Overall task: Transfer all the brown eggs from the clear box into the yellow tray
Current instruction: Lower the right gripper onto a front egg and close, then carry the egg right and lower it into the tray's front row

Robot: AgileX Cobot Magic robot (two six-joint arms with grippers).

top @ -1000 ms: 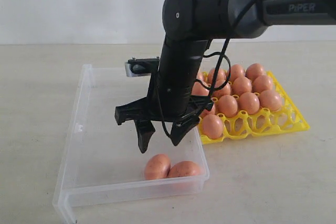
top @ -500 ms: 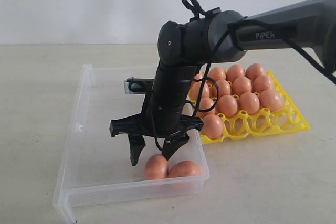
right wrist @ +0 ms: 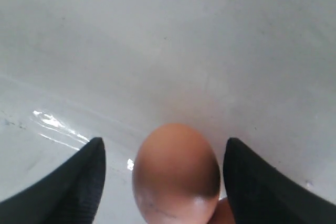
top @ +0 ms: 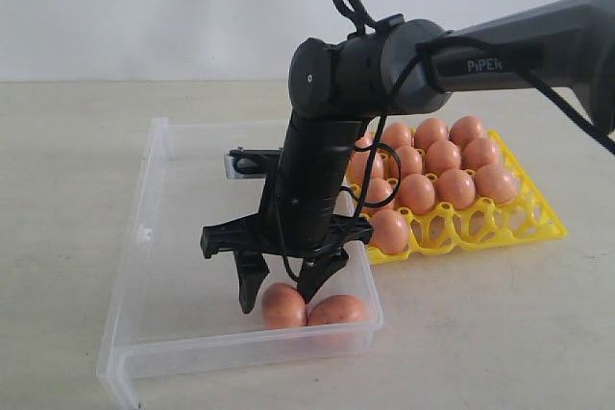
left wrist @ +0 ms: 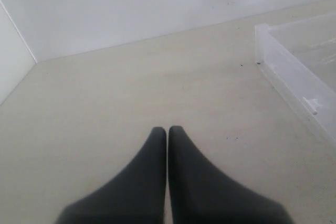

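A brown egg (top: 284, 305), light, smooth and easily cracked, lies beside a second egg (top: 338, 310) at the near wall of the clear box (top: 144, 237). A gentle hold across its middle looks safest. The right gripper (top: 280, 297) straddles it, jaws wide, the right finger almost touching the shell. The left gripper (left wrist: 167, 132) is closed on nothing above the table (left wrist: 105, 87).

On my right wrist camera I see the right gripper (right wrist: 165, 142) with its jaws spread wide. The two black fingers (right wrist: 79, 182) stand on either side of a brown egg (right wrist: 176, 174). There is a clear gap between the egg and the left finger only, so I have no grip on it. A second egg (right wrist: 224, 214) shows only as a sliver, right against the first. Both lie on the pale, glossy floor of the clear box (right wrist: 157, 51), which carries a streak of glare.
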